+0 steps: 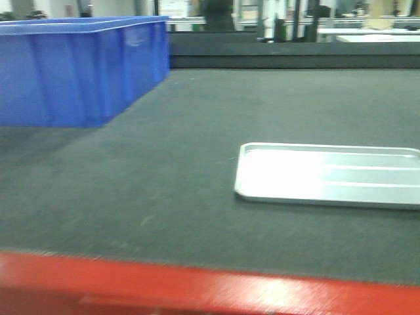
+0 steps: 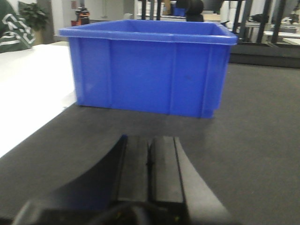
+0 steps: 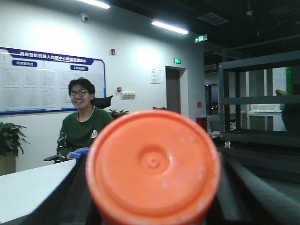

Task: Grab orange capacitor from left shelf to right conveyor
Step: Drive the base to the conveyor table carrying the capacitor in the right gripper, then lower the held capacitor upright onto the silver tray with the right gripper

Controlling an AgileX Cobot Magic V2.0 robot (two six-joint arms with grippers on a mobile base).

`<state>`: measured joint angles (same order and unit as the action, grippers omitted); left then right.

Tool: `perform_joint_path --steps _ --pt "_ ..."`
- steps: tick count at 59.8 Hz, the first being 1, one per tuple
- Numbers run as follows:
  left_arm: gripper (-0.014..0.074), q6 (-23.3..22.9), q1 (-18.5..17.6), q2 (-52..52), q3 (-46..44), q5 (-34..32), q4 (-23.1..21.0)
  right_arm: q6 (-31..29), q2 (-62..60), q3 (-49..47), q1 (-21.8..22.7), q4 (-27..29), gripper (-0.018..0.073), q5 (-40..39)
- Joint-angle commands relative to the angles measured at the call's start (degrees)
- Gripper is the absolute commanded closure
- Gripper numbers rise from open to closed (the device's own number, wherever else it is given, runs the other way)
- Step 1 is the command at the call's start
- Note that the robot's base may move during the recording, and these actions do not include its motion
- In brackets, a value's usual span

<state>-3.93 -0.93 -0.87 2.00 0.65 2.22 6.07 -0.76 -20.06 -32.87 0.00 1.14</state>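
Orange capacitor [image 3: 152,166]: is filling the middle of the right wrist view. Its round flat end is facing the camera, showing a small raised ring at the centre. It is being held in the right claw [image 3: 152,199], whose dark fingers [image 3: 243,201] are flanking it on both sides and closing on its body. What is lying beneath it cannot be told from this view.

Left claw [image 2: 149,159]: is pointing along the belt toward the bin. Its two black fingers are pressing together, leaving no gap and gripping nothing.

Right conveyor [image 1: 164,164]: the dark grey textured belt is stretching across the front view. A red side frame [image 1: 197,289] is running along its near edge.

Blue bin [image 1: 72,65]: is standing upright on the belt at the far left, ahead of the left claw.

Silver tray [image 1: 328,174]: is lying flat on the belt at the right, well apart from the bin.

White worktop [image 2: 28,84]: is bordering the belt to the left of the bin.

Background, right wrist view: a person [image 3: 82,117] in a green top is sitting and smiling beside a blue-bordered notice board [image 3: 42,79]. A grey rack [image 3: 258,103] is standing at the right.
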Motion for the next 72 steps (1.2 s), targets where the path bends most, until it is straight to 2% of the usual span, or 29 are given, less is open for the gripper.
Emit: perform_joint_path --steps 1,60,72 --pt "0.0722 -0.13 -0.05 -0.51 1.25 -5.17 -0.06 -0.4 -0.69 -1.71 0.04 -0.78 0.0512 -4.63" --pt "0.0722 -0.13 -0.05 -0.51 1.25 -5.17 -0.06 -0.4 -0.44 -1.71 0.04 -0.37 0.0512 -5.84" --pt "0.0722 -0.13 -0.05 -0.51 1.25 -5.17 -0.06 -0.4 5.6 -1.71 0.04 0.0 0.0509 -7.07"
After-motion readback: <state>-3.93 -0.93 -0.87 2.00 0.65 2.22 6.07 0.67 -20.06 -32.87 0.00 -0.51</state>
